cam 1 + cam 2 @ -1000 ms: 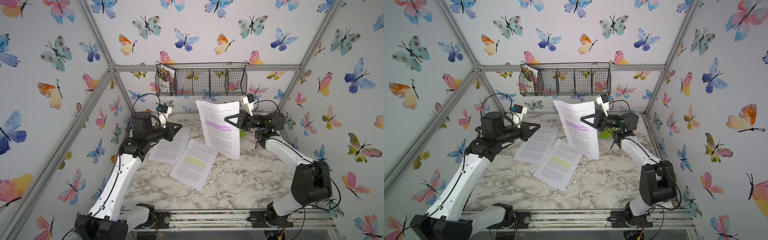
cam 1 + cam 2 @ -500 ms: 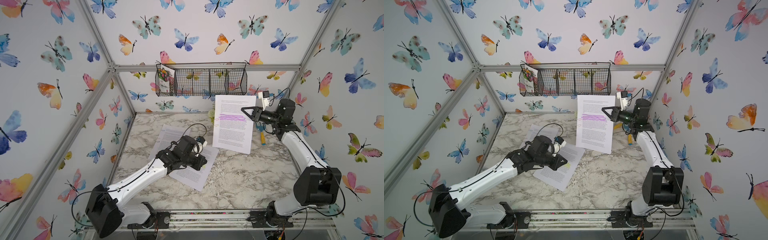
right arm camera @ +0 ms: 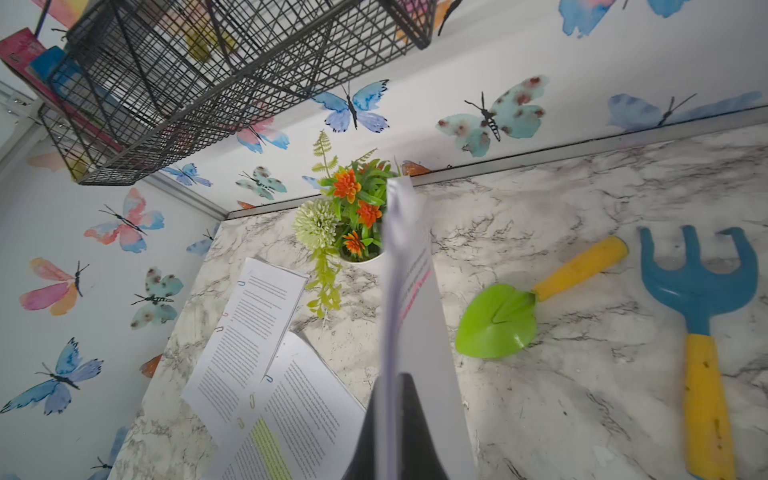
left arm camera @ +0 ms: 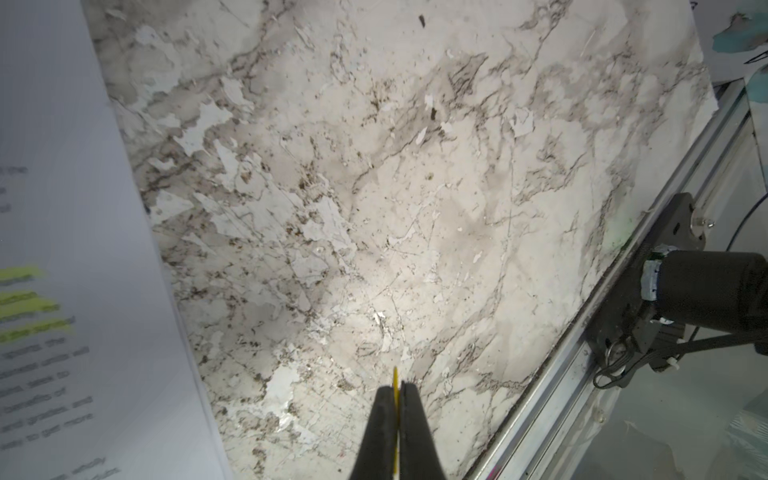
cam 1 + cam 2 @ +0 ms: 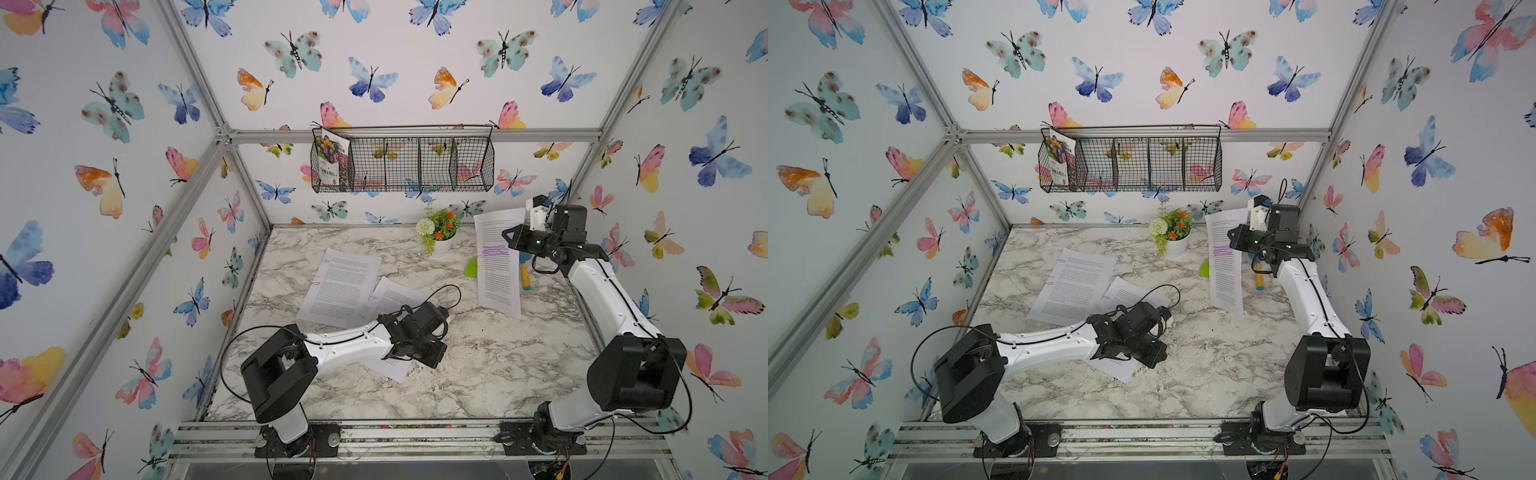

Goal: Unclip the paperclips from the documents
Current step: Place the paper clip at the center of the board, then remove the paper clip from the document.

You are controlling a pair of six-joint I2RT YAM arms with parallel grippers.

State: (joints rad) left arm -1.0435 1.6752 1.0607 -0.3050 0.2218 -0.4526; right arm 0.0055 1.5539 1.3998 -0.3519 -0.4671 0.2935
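Butterfly-papered walls enclose a marbled tabletop [image 5: 478,374]. Over its far right side, the right end effector [image 5: 506,237] is clamped shut on the right edge of the purple-highlighted document [image 5: 496,270], which hangs upright. Nearer the front, the left end effector [image 4: 397,390] sits low over bare marble, pinched closed on a yellow paperclip [image 4: 395,380]. The unhighlighted document [image 5: 340,286] and the yellow-highlighted document [image 3: 291,415] lie flat and overlapping mid-tabletop, the latter partly under the left arm.

The paperclips [image 3: 241,284] are probably light, springy and slick. They are best gripped by the loop that stands proud of the sheet's edge and slid off along the paper. The sheets look thin and floppy, so they need holding close to the clip.

Only the left wrist view shows the yellow sliver between the closed fingers, which the wrist hides in both top views. The right wrist view picks out small coloured clips along the lying sheets' edges but sees the held sheet edge-on. Both top views show its purple band.
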